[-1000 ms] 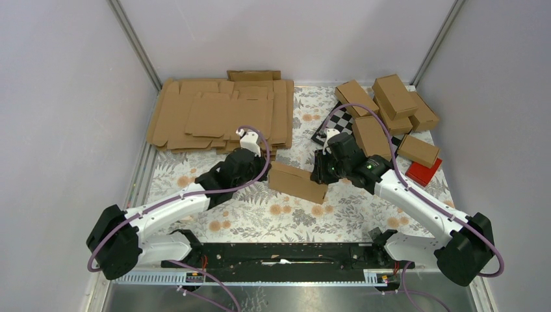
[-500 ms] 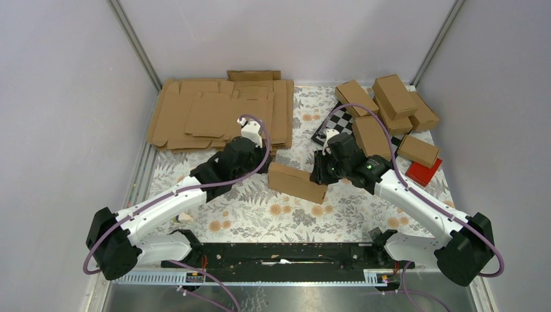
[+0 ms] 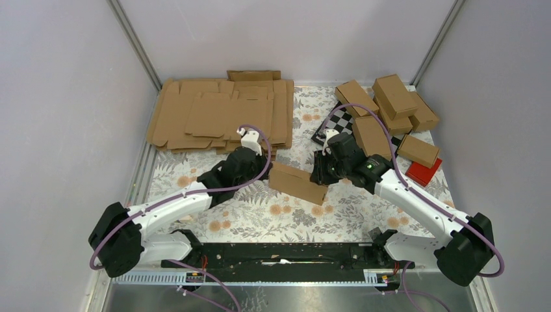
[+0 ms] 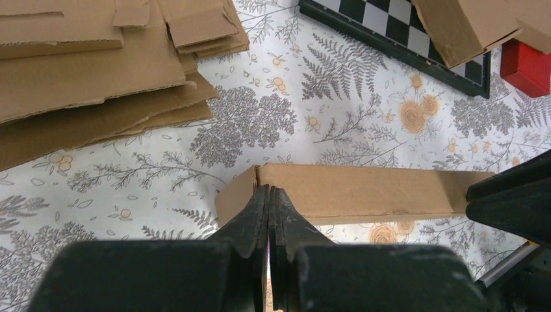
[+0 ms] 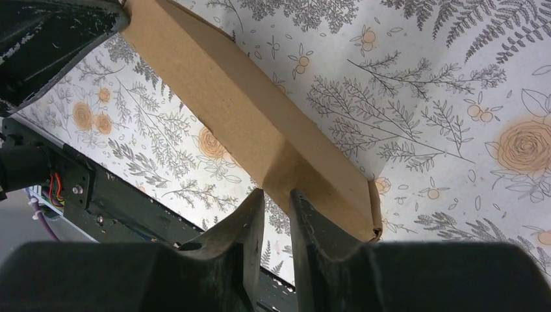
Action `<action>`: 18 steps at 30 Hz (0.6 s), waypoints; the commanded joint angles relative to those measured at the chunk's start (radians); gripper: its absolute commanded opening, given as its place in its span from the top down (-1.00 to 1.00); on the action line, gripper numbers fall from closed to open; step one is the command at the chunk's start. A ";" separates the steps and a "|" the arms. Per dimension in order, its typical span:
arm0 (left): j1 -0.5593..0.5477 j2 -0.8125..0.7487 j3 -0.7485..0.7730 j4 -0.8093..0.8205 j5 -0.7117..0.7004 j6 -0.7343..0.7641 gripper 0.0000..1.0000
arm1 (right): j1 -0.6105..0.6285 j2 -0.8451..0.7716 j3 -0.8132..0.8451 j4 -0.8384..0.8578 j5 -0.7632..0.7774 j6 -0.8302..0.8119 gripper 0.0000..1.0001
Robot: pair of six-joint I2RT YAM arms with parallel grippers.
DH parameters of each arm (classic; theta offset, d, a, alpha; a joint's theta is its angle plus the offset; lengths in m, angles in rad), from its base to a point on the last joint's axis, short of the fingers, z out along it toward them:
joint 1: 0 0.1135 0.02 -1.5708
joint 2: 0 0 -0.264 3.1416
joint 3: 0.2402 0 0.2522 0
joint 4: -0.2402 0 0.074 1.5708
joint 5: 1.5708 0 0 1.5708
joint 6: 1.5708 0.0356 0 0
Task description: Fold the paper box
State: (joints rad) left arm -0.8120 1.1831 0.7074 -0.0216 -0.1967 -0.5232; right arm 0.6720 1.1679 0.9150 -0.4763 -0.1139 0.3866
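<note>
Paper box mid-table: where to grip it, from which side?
Probably across the paper box mid-length, coming from above, pads on its two long side faces. It lies flat as a long narrow brick, so the short width should fit the jaws; both ends are crowded by the left gripper and right gripper.

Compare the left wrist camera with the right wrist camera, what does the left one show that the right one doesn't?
Only the left wrist view shows the pile of flat cardboard blanks, the checkerboard, a red box and the left gripper, fingers pressed together at one end of the paper box. Only the right wrist view shows the black base rail with wiring and the right gripper, fingers nearly closed around the box's edge. Both show the paper box on the floral tablecloth.
</note>
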 commanded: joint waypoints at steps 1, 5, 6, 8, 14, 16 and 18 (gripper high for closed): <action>-0.002 0.044 -0.042 -0.002 -0.008 -0.013 1.00 | 0.008 0.016 0.049 -0.161 0.020 -0.034 0.42; -0.003 0.044 -0.039 -0.012 -0.021 -0.007 1.00 | 0.008 -0.017 0.138 -0.234 0.050 -0.046 0.25; -0.003 0.041 -0.038 -0.012 -0.021 -0.006 1.00 | 0.008 -0.035 0.157 -0.253 0.067 -0.044 0.24; -0.003 0.043 -0.032 -0.014 -0.020 -0.006 1.00 | 0.008 -0.072 0.180 -0.285 0.104 -0.033 0.29; -0.003 0.044 -0.031 -0.014 -0.016 -0.002 1.00 | 0.009 -0.114 0.117 -0.313 0.162 -0.010 0.99; -0.003 0.040 -0.031 -0.015 -0.017 0.000 1.00 | 0.008 -0.100 0.077 -0.302 0.152 -0.004 1.00; -0.003 0.038 -0.033 -0.018 -0.016 0.002 1.00 | 0.009 -0.097 0.032 -0.285 0.146 0.014 1.00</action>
State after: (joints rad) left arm -0.8120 1.2022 0.6979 0.0345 -0.2031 -0.5323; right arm 0.6724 1.0500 1.0241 -0.7444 0.0082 0.3729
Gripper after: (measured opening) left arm 0.010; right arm 0.015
